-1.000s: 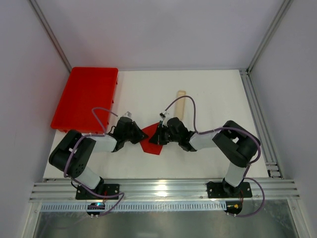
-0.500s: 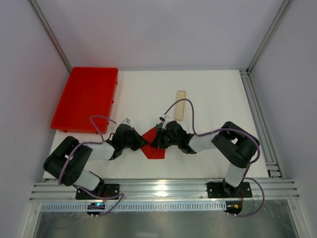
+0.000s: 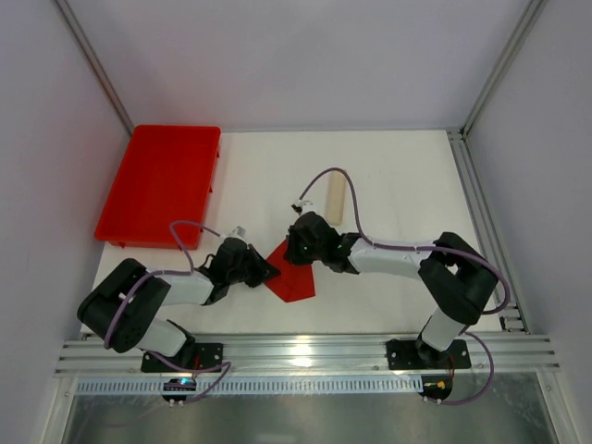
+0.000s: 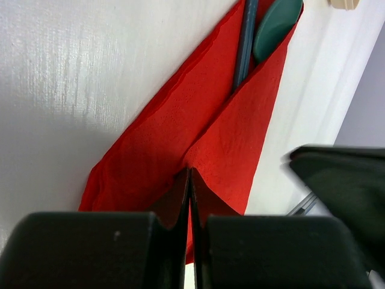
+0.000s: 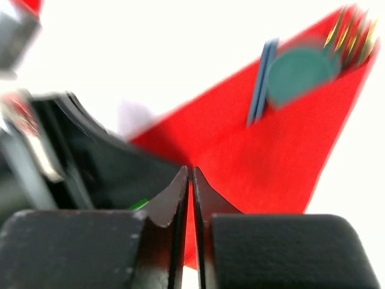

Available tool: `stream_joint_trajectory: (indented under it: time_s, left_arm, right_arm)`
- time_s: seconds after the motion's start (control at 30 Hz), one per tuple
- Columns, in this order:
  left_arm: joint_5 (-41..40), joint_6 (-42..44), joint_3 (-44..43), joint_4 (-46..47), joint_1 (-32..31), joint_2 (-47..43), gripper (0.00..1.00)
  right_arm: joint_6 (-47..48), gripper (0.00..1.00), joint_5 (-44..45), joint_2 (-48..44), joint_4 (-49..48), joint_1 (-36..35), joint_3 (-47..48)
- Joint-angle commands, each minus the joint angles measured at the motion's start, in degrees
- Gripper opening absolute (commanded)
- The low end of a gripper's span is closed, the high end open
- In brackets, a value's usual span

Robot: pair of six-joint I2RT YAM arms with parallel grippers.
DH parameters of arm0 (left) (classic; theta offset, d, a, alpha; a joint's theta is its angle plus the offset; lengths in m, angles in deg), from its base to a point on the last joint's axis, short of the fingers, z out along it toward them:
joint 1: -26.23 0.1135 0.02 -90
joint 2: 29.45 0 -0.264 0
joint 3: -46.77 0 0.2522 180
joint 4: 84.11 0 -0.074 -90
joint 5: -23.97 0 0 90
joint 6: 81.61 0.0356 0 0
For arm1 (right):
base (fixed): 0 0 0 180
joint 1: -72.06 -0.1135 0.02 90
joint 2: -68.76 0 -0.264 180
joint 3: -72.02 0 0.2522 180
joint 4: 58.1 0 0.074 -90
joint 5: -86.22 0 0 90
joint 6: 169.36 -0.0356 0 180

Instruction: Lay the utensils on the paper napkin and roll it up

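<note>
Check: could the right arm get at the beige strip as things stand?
Probably yes: the strip lies just beyond the right gripper, bare table between, only the arm's own cable looping over it. The shut gripper would have to open first.

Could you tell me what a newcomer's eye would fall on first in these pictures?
The bright red paper napkin, folded into a pointed wedge near the front middle of the table, stands out most, with the teal utensils tucked in its fold and their ends poking out. The left arm and right arm meet at it from either side, jaws shut. A big red tray sits at the far left corner.
</note>
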Motion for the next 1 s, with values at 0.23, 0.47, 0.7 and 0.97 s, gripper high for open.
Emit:
stream_joint_trajectory:
  time_s: [0.23,0.47,0.7,0.97]
  left_arm:
    - [-1.0,1.9,2.5,-7.0,-1.2,1.9,0.0]
    - [-0.6,2.2,2.4,-7.0,-1.2,2.1,0.0]
    - [-0.5,2.4,2.0,-7.2,-1.1,2.5,0.0]
    - [-0.6,2.6,1.9,-7.6,-1.1,2.1,0.0]
  right_arm:
    - [10.4,0.43,18.9,9.7,35.0,-0.3,30.3]
    - [10.9,0.58,18.9,13.6,37.8,0.1,32.1]
    - [12.1,0.59,17.0,14.9,35.8,0.7,30.9]
    - [12.4,0.66,16.3,17.2,34.9,1.4,31.3]
